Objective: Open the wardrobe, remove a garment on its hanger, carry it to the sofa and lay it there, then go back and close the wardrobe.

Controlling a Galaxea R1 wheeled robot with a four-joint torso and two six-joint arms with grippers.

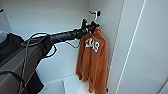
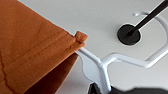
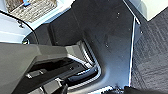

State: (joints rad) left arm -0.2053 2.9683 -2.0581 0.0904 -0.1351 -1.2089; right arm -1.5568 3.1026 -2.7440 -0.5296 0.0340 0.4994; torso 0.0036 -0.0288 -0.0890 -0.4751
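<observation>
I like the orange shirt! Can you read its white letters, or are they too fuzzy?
Head view: the white print on the garment is smeared, so I can't read it. Left wrist view: the hanger and orange cloth edges look soft too. Right wrist view: the dark floor shows pale glare streaks.

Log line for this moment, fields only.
wardrobe: open | garment: hanging inside on hanger | hanger hook: on peg | left gripper: at hanger neck

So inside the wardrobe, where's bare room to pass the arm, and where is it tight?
Free: the white back wall left of the orange shirt, above the left arm, and the white shelf beneath. Crowded: at the hanger under the black rod mount, where the left gripper sits; the black shirt fills the left.
</observation>
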